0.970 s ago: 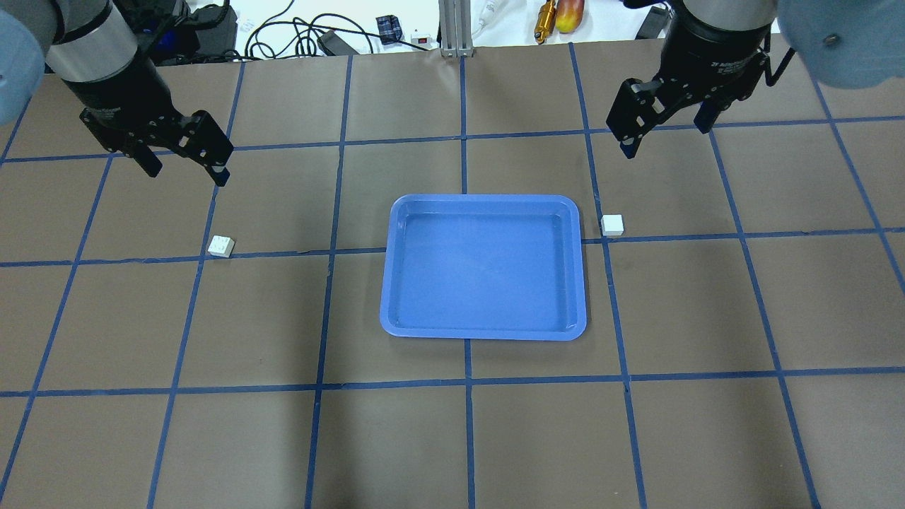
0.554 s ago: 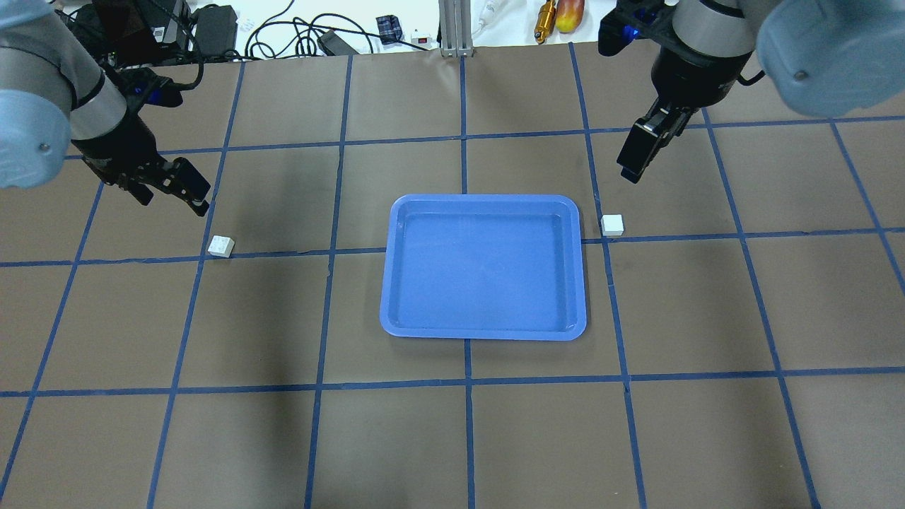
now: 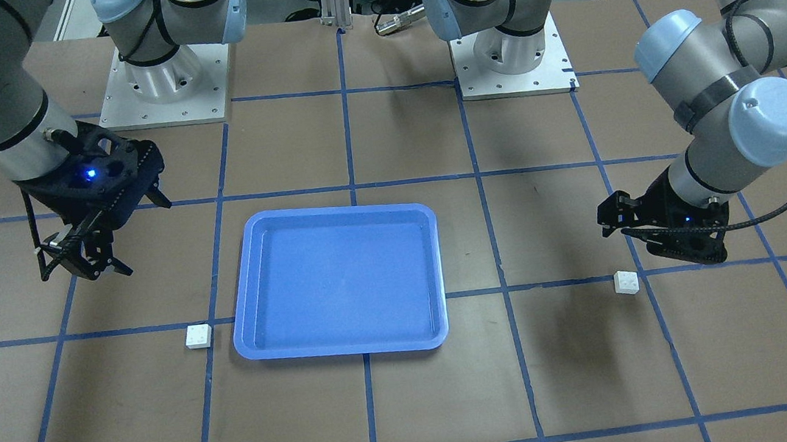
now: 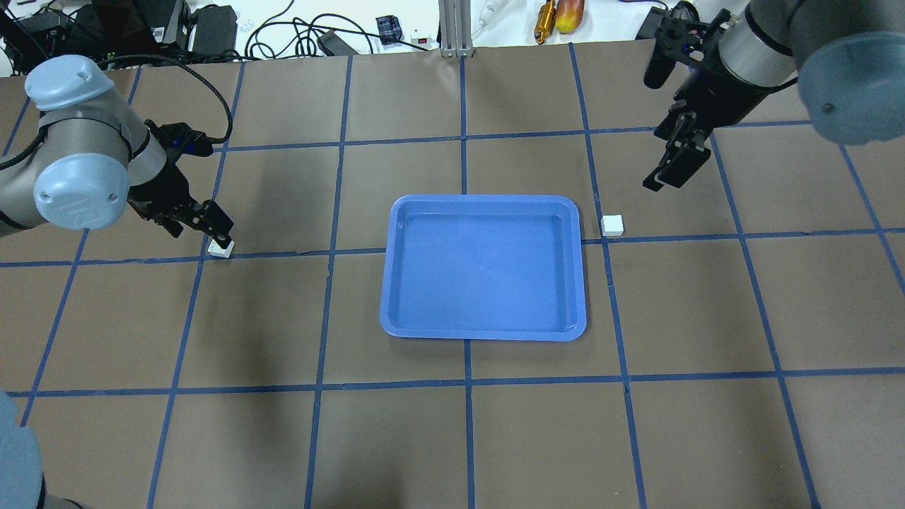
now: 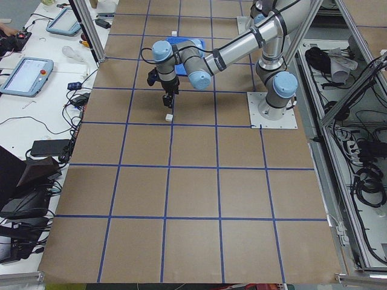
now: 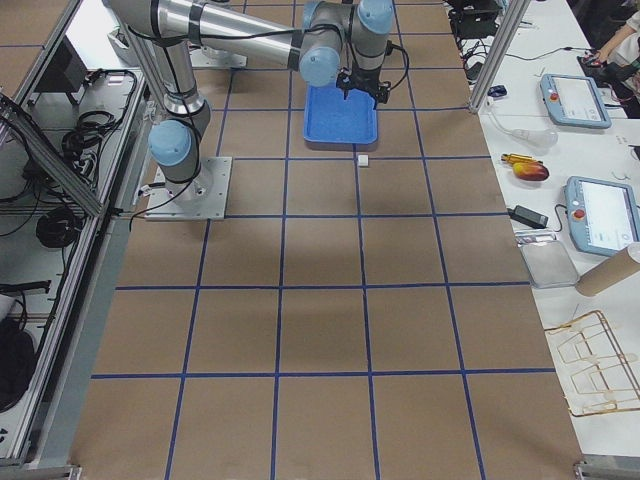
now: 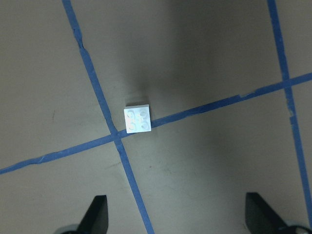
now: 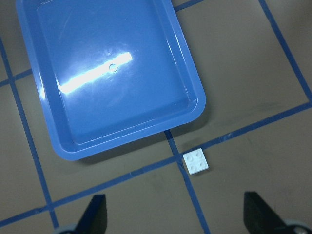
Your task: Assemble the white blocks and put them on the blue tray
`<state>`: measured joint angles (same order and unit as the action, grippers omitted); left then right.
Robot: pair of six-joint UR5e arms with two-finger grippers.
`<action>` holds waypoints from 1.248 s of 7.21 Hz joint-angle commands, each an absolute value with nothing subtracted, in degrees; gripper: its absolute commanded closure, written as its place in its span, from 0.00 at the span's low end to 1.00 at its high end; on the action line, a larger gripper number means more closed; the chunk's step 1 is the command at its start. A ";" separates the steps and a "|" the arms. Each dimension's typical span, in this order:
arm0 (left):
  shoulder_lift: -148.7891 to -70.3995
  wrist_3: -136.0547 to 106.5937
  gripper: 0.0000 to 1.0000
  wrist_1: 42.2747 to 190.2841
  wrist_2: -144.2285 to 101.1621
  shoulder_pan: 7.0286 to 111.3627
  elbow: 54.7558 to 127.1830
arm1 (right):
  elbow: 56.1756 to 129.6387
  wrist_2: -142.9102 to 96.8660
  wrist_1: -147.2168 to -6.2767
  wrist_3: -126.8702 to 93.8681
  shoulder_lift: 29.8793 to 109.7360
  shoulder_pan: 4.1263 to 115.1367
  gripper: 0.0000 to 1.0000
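The blue tray (image 4: 483, 200) lies empty at the table's middle. One white block (image 4: 221, 247) sits on a tape crossing far to the tray's left; it also shows in the left wrist view (image 7: 138, 119). My left gripper (image 4: 215, 227) hovers just above and behind it, open and empty, with the block lying ahead of the fingertips (image 7: 97, 214). The other white block (image 4: 612, 225) sits just off the tray's right rim and shows in the right wrist view (image 8: 196, 161). My right gripper (image 4: 664, 180) is open and empty, raised behind and to the right of that block.
Blue tape lines grid the brown table. Cables and tools (image 4: 297, 32) lie beyond the far edge. The two arm bases (image 3: 164, 91) stand at the robot's side of the table. Bare brown table surrounds the tray.
My left gripper has come down, over the left block. My right gripper has turned and shifted a little right and nearer the right block. Blocks and tray have not moved.
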<state>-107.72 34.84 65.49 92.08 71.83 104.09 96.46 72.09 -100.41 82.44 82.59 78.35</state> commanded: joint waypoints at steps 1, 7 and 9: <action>-111.78 34.80 0.02 61.98 92.37 71.81 103.63 | 98.26 62.53 -100.72 101.95 77.37 71.39 0.00; -117.24 33.23 0.13 57.14 94.40 71.46 103.10 | 102.54 48.09 -105.27 115.49 63.55 67.94 0.00; -118.03 32.25 0.31 57.13 94.39 71.46 102.04 | 106.52 47.99 -113.18 115.05 61.72 67.94 0.00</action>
<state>-117.52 32.62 57.22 94.36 71.46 102.48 104.54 48.31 -109.40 115.13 63.14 67.94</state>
